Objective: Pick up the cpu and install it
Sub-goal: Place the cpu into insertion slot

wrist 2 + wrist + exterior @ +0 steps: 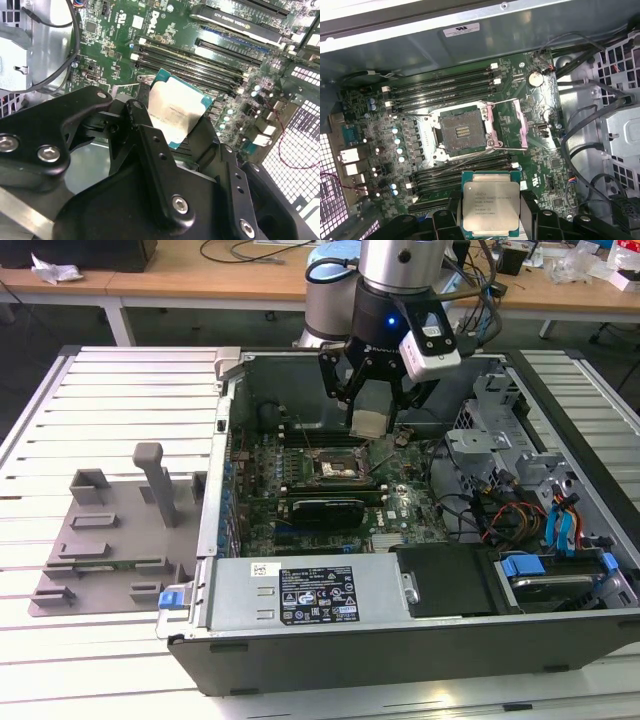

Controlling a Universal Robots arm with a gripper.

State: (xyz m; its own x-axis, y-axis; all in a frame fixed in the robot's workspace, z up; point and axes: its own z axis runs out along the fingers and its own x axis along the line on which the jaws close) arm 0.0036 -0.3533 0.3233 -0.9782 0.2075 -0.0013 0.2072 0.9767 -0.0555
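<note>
The gripper [376,400] is clamping the cpu [491,207] by opposite edges, leaving its contact side free. It is hovering near the open socket [461,132].

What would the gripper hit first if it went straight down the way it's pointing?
Probably the memory slots beside the open socket, not the socket itself: the gripper, shut on the cpu, hangs off to one side of it. Depth is unclear.
</note>
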